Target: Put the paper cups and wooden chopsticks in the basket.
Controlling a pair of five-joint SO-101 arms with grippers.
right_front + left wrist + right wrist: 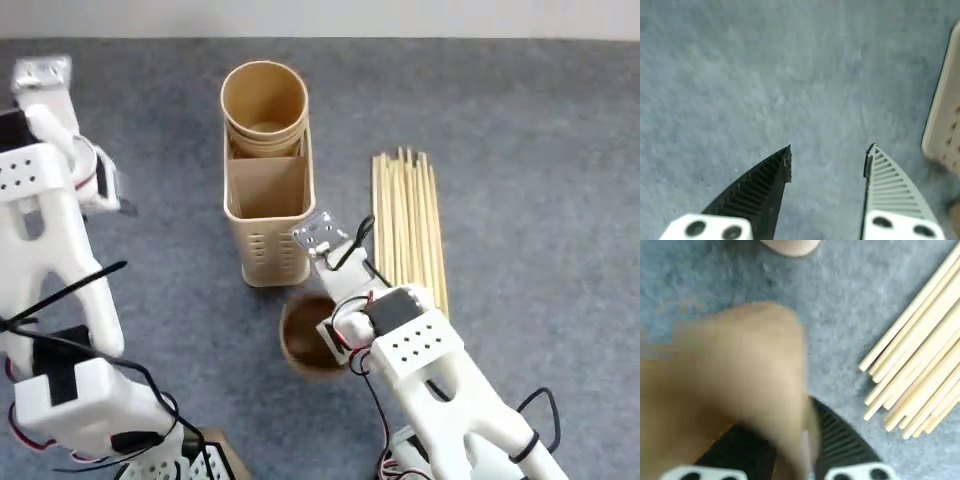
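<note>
A beige basket (268, 215) stands upright mid-table, with stacked paper cups (264, 103) in its far compartment and nothing in its near one. A bundle of wooden chopsticks (408, 225) lies on the carpet just right of it. Just in front of the basket is a brown paper cup (305, 338), its mouth facing up, and my right gripper (338, 335) is shut on its rim. In the right wrist view the cup (740, 370) is pinched in the right gripper (807, 412), with the chopsticks (920, 365) beside it. My left gripper (829, 150) hangs open over bare carpet, far left of the basket (945, 115).
Grey carpet covers the table. The left arm (50, 250) stands tall along the left side, with cables trailing near its base. Free carpet lies left of the basket and right of the chopsticks.
</note>
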